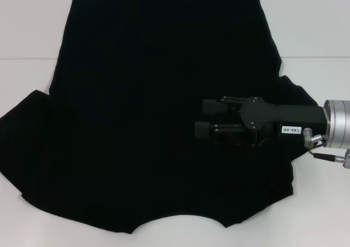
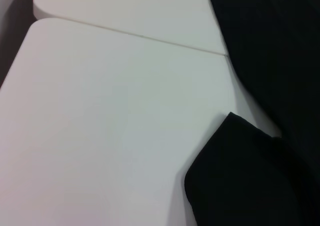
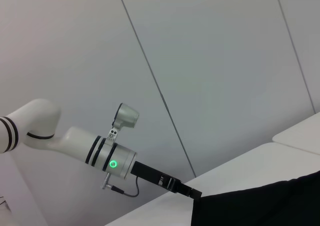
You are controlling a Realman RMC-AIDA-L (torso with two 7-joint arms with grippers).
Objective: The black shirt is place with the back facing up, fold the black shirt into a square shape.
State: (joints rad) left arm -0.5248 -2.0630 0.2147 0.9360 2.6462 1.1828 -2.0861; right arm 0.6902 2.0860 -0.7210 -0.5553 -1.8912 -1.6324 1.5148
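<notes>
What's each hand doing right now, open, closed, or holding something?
Left hand: at the edge of the large matte-black cloth shirt; open or closed cannot be told.
Right hand: over the shirt, open, holding nothing.

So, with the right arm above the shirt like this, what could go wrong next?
1. The right gripper is over the middle of the black shirt, away from any edge; closing there would grip only air.
2. The sleeve on the robot's left lies spread on the white table, so a one-sided pull could skew the fold.
</notes>
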